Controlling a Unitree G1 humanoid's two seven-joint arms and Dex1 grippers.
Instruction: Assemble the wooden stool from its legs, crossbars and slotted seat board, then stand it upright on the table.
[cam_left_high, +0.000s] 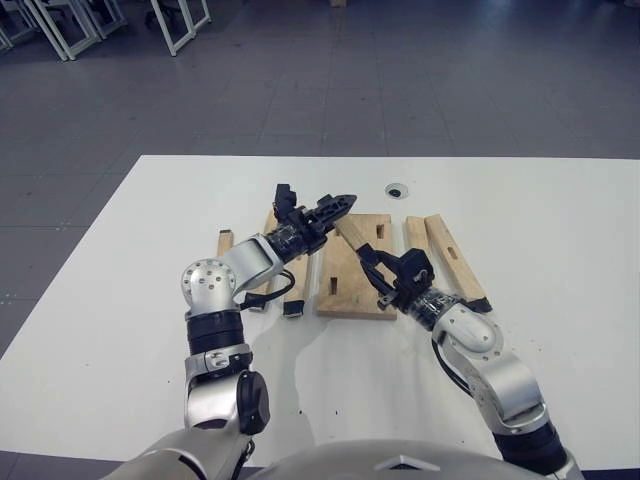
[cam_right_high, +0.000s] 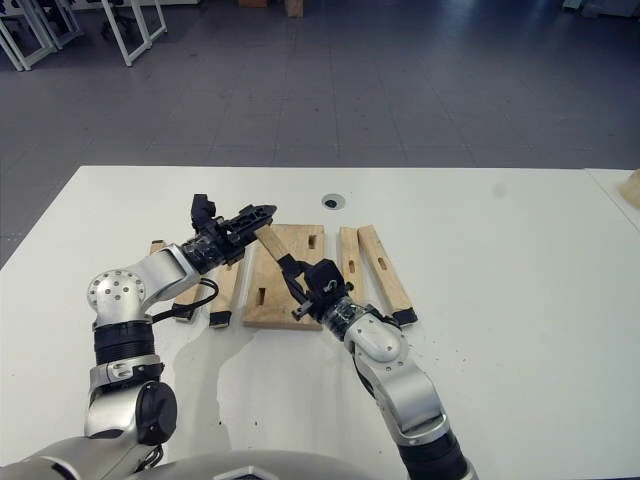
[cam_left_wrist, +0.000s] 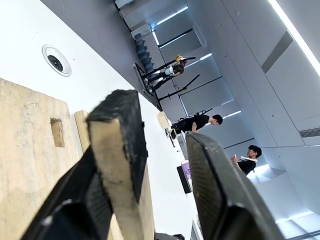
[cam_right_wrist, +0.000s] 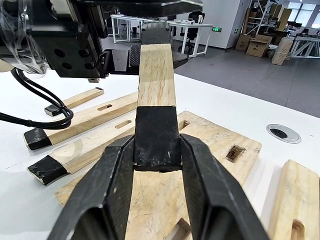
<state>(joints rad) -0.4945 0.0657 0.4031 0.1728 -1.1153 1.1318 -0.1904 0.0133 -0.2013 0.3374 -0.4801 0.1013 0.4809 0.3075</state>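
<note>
A short wooden crossbar (cam_left_high: 358, 243) with black-taped ends is held slanted above the slotted seat board (cam_left_high: 345, 285), which lies flat on the white table. My right gripper (cam_left_high: 378, 278) is shut on the bar's lower taped part (cam_right_wrist: 156, 136). My left gripper (cam_left_high: 340, 205) stands open around the bar's upper taped end (cam_left_wrist: 120, 140); one finger (cam_left_wrist: 75, 210) lies against it and the other finger (cam_left_wrist: 220, 190) stands apart. Two slotted legs (cam_left_high: 455, 255) lie flat right of the board. More slotted pieces (cam_right_high: 228, 285) lie left of it, partly hidden by my left arm.
A round cable hole (cam_left_high: 397, 189) sits in the table (cam_left_high: 560, 250) behind the board. Black cables from my left arm hang near the left pieces (cam_left_high: 262, 298). Chairs and desks stand on the floor far behind.
</note>
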